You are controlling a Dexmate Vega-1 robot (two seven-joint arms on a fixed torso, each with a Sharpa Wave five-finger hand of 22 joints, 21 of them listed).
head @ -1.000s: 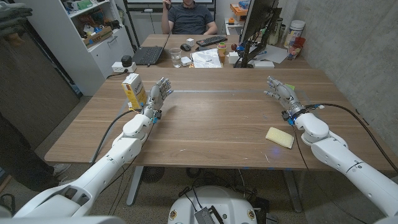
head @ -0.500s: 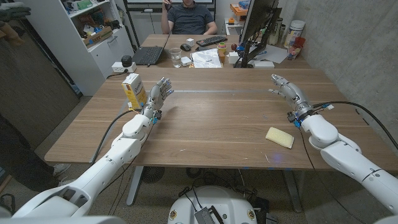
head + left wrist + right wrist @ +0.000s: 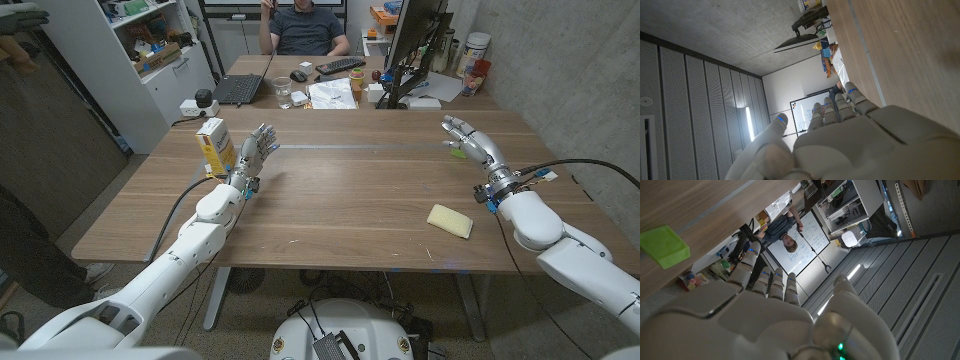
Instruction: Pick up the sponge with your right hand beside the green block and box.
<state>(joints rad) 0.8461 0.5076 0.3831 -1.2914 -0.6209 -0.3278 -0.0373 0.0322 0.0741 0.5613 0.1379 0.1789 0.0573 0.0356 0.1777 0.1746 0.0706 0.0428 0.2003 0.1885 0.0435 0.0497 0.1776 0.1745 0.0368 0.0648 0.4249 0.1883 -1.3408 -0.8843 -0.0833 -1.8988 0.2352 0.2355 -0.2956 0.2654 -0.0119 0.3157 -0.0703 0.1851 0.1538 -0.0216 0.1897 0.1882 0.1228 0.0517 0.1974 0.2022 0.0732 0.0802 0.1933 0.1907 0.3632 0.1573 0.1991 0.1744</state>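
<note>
The right hand (image 3: 470,142), spread and holding nothing, is raised beyond the sponge (image 3: 450,221), which could be overshot or nudged off the surface (image 3: 340,200).

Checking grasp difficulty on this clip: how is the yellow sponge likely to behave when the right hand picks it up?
The sponge lies flat as a thin slab, so it probably won't roll or tip. It looks like soft foam, likely light and squashy under the right hand. Lying low on the table, it may slide when nudged.
</note>
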